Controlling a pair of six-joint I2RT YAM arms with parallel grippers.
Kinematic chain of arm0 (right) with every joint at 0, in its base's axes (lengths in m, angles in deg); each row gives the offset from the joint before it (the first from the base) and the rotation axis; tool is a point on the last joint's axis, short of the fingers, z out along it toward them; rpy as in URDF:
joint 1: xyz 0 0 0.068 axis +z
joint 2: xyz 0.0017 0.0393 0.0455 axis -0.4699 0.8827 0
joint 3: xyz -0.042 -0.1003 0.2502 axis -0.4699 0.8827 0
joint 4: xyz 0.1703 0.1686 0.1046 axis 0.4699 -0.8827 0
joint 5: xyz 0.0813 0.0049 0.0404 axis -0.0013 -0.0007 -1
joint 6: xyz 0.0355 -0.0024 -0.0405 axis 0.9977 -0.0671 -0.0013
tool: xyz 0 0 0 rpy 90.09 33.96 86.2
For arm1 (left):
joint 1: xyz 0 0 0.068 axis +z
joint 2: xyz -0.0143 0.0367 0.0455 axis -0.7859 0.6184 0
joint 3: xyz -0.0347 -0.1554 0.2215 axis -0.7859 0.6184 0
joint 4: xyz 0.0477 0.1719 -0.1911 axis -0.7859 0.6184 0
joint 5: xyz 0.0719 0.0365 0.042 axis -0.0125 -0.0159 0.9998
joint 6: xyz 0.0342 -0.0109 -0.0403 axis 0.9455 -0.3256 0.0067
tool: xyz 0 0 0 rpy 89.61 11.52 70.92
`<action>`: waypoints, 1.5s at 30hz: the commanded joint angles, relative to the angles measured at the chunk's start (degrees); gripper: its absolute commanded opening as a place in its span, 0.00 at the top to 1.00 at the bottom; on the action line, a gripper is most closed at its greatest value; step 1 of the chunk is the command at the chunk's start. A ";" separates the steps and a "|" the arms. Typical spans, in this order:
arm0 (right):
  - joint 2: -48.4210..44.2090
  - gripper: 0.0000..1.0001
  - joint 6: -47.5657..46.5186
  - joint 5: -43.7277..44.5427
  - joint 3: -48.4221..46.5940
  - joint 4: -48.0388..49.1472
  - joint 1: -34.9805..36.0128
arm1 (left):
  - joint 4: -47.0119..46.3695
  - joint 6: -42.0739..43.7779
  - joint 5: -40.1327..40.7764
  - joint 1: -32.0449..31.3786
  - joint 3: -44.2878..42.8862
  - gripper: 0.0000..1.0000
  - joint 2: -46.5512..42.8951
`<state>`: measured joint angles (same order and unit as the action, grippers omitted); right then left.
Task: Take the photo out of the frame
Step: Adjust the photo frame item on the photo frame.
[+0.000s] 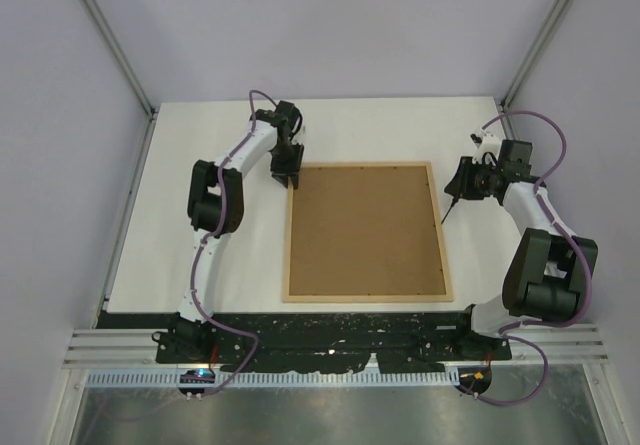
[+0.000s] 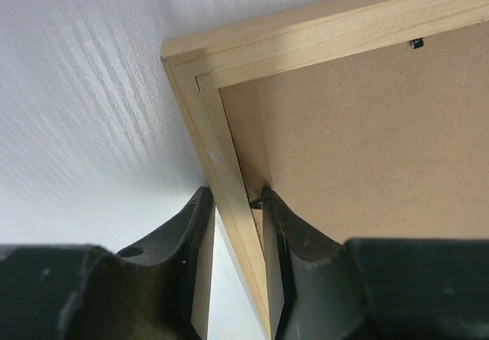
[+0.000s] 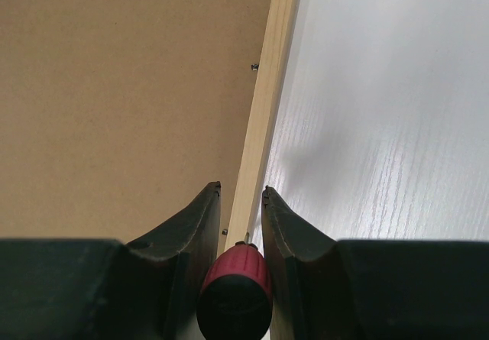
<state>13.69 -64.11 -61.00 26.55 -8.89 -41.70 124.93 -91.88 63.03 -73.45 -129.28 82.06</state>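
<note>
Fingers (image 2: 191,229) of L claw (image 2: 234,196) straddle the left rail of the frame (image 1: 365,233) and look clamped on it: one finger outside the rail on the bench (image 2: 92,88) side, the other inside, over the brown back panel (image 2: 367,149), tip right beside a small metal clip (image 2: 256,200) at the rail's inner lip. Grip point is just short of the frame's far-left corner, whose mitre joint shows clearly in L wrist view. R claw (image 3: 240,193) is closed on a red-handled tool (image 3: 235,294), the red knob wedged btwn the finger roots; the fingertips stand a little apart w/ the frame's right rail visible through the gap. From above, the tool's thin dark shaft slants from R claw toward that right rail, not far from the far-right corner; can't tell whether the tip touches wood. R claw body hangs over bare bench just outside the rail, on the side twd the bench's right edge. Frame lies flat, back up, approx mid-bench btwn the two arms, long sides running near-to-far; its near rail is close to the bench's near edge, its far rail well short of the far edge. Front face is turned down, so hidden. Light-wood rails border the back panel all round; another tiny clip (image 3: 254,67) sits along the right rail's inner edge, nearer the far corner.
</note>
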 commanded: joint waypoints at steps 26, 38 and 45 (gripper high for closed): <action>-0.18 0.92 3.11 -3.13 -0.66 2.15 1.54 | -7.76 -4.13 -28.62 4.68 5.71 1.00 -4.02; -0.17 0.92 2.85 -2.17 -0.57 2.41 2.86 | -2.40 -2.55 -12.19 0.12 3.69 0.55 -6.40; -1.05 0.92 2.58 -1.99 -0.04 2.41 3.30 | -1.08 -2.64 -8.23 -2.34 0.97 0.55 -3.32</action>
<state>13.97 -61.58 -63.03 26.55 -8.67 -38.79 122.29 -94.97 50.97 -75.05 -124.75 78.65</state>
